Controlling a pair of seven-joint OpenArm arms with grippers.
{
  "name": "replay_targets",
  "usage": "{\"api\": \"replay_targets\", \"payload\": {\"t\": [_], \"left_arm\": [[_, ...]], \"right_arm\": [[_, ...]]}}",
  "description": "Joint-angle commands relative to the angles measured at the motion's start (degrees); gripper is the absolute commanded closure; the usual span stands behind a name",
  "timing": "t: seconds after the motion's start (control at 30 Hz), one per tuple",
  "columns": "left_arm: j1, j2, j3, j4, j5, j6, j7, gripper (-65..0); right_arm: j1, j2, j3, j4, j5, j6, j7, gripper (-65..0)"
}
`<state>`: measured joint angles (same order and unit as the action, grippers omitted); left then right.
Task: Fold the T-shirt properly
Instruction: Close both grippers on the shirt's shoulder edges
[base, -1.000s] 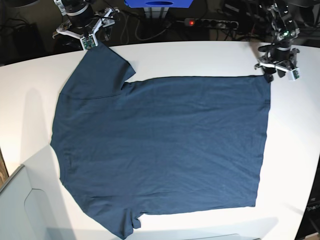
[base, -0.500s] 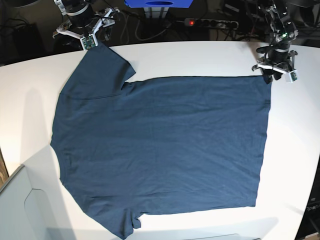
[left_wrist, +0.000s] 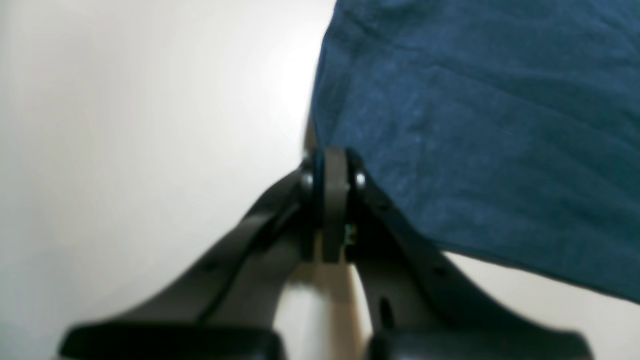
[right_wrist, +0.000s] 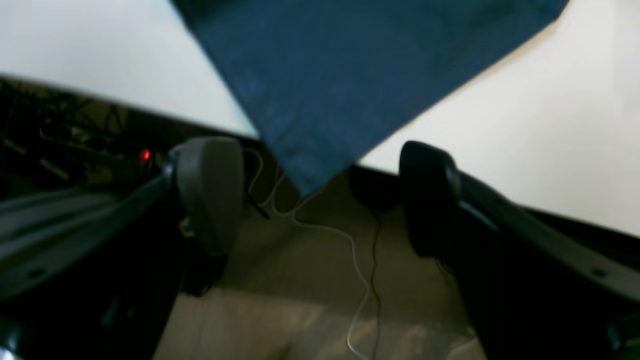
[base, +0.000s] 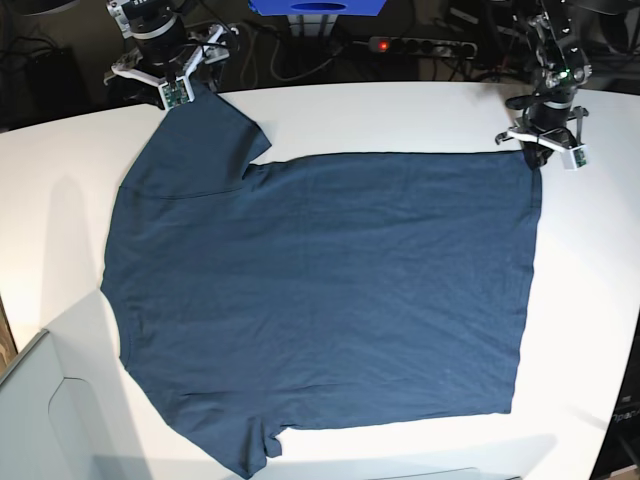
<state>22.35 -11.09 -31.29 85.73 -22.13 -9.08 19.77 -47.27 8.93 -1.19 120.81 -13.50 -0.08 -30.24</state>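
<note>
The T-shirt (base: 320, 300) is spread flat on the white desk (base: 400, 115), dark navy, with its hem toward the right of the base view and its sleeves toward the left. One sleeve is seen at the far left corner, the other at the near edge. A few soft creases are visible across the cloth, and no fold is seen in it.

At the far hem corner the left hand (base: 537, 152) is placed. In the left wrist view its two dark fingers (left_wrist: 280, 210) are pressed together, and the very corner of the blue fabric (left_wrist: 475, 125) is pinched between their tips. The cloth is seen rising slightly from the desk (left_wrist: 125, 125) at that point.

At the far sleeve the right hand (base: 183, 80) is held over the desk's back edge. In the right wrist view its fingers (right_wrist: 210, 190) are spread wide, one on each side of the sleeve's tip (right_wrist: 320, 100), which hangs a little past the desk's rim (right_wrist: 525, 125); the fabric is not touched by either finger.

Behind the desk, cables (right_wrist: 325, 235) and a power strip with a red light (base: 382, 46) are seen, and a blue object (base: 315, 7) sits at the top of the base view.
</note>
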Motion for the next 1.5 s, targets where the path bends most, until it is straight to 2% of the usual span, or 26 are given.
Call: {"api": "replay_targets", "payload": {"t": [0.0,0.17,0.77,0.9,1.03,1.1,1.23,1.4,1.47], "left_arm": [[0.2,-0.56,-0.4,0.99,-0.24,-0.02,-0.56,0.0],[0.29,-0.56,-0.4,0.99,-0.24,-0.02,-0.56,0.0],[0.38,-0.56,-0.4,0.99,0.02,-0.02,-0.56,0.0],[0.38,-0.56,-0.4,0.99,0.11,-0.02,-0.56,0.0],[0.38,-0.56,-0.4,0.99,0.2,-0.02,-0.56,0.0],[0.38,-0.56,-0.4,0.99,0.2,-0.02,-0.56,0.0],[0.38,-0.64,-0.4,0.99,0.2,-0.02,-0.56,0.0],[0.38,-0.73,-0.4,0.9,0.2,-0.02,-0.56,0.0],[0.38,-0.73,-0.4,0.9,0.2,-0.02,-0.56,0.0]], "right_arm": [[-0.16,-0.09,0.0,0.9,0.0,0.12,0.74,-47.2],[2.47,-0.09,-0.08,0.37,0.09,0.21,0.57,-50.0],[8.89,-0.09,0.18,-8.86,0.18,0.3,0.39,-50.1],[9.68,-0.09,0.27,-10.18,0.18,3.02,0.39,-49.9],[10.03,-0.09,0.27,-11.32,0.18,3.37,0.39,-49.7],[10.12,-0.09,0.27,-12.37,0.18,3.37,0.39,-48.2],[11.0,-0.09,0.27,-14.13,0.18,3.46,0.39,-40.4],[11.97,-0.09,0.27,-14.84,0.27,3.46,0.04,-40.3],[12.23,0.26,0.27,-14.84,2.9,3.46,0.04,-40.3]]}}
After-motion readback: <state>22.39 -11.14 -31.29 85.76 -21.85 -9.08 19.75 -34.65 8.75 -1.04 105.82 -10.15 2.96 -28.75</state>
